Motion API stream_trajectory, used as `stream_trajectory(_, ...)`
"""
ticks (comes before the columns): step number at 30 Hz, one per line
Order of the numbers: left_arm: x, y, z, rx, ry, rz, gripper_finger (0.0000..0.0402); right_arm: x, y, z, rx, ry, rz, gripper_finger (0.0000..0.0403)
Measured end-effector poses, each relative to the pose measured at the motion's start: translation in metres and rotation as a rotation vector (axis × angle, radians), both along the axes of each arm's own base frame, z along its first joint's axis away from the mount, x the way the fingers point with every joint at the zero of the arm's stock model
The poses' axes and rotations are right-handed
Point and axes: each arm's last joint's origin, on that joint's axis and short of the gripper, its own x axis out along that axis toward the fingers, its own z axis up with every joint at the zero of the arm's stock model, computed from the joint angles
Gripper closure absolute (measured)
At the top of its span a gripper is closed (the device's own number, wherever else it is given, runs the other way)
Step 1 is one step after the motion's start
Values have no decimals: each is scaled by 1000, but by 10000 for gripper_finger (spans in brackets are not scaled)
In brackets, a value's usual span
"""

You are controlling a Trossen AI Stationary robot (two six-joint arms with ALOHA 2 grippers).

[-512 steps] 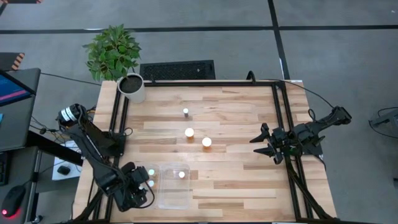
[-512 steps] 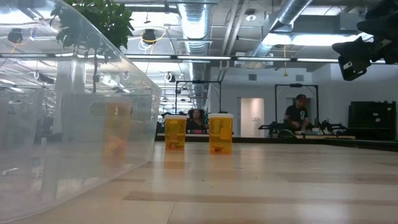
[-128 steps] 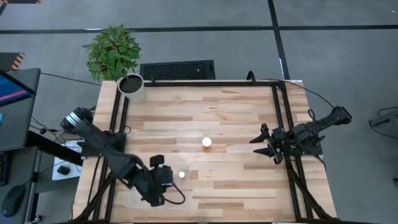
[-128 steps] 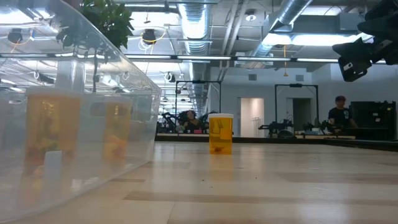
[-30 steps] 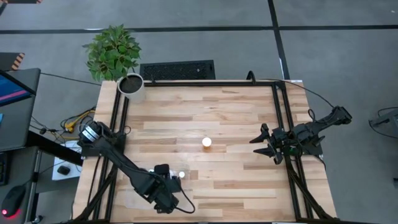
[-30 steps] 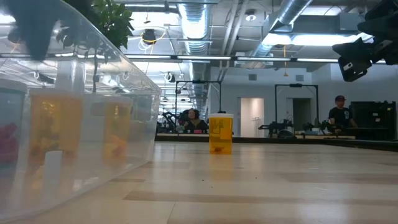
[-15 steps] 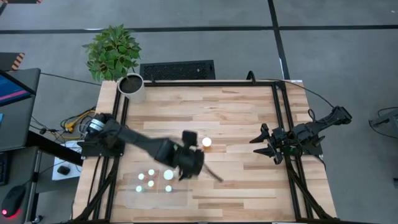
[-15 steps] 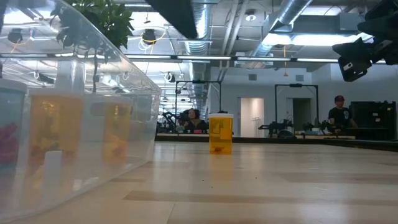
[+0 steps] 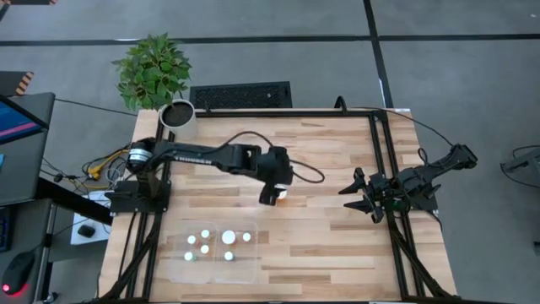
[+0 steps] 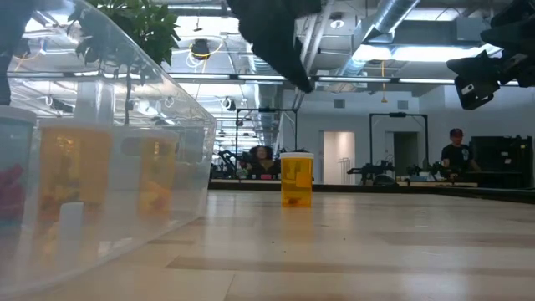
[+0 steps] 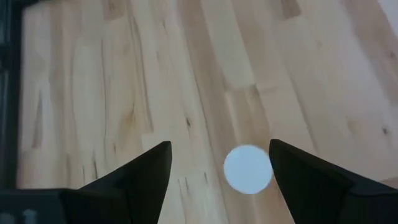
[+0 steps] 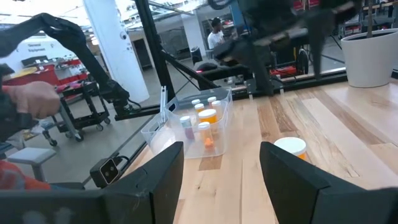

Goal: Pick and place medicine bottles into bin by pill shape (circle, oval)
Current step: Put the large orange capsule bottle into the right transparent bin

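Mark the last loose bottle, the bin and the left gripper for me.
Bottle (image 10: 297, 179): low view, orange body.
Bin (image 9: 221, 267): high view, bare floor near its front edge.
Left gripper (image 11: 219, 163): left wrist view, midway between the open fingertips.

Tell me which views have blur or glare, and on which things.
Low view: the near bin wall is a large, soft, reflective blur; the lone bottle is sharp. Left wrist view: its white cap glares featureless. Right wrist view: the left arm smears.

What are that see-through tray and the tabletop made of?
The bin looks like clear, glossy plastic: the orange bottles inside show through its walls. The table looks like pale wood planks with visible grain and a smooth finish.
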Motion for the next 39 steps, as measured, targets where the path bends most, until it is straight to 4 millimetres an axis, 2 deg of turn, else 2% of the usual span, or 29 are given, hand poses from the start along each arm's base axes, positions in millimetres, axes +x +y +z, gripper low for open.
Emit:
stream_trajectory(4, 6, 8, -26, -12, 73, 11, 121, 0, 0, 0, 0, 0, 0, 177)
stream_trajectory(13, 22, -1, -70, -9, 165, -25, 93, 0, 0, -1, -3, 8, 0, 177)
stream_trajectory(29, 22, -4, -82, -77, 220, -69, 100, 1, 0, -1, -6, 12, 0, 177)
stream_trajectory(33, 22, -3, -91, -62, 251, -59, 108, 1, 0, -1, -5, 12, 0, 177)
stream_trajectory(39, 23, -3, -91, -53, 247, -70, 110, 1, 0, -1, -4, 11, 0, 177)
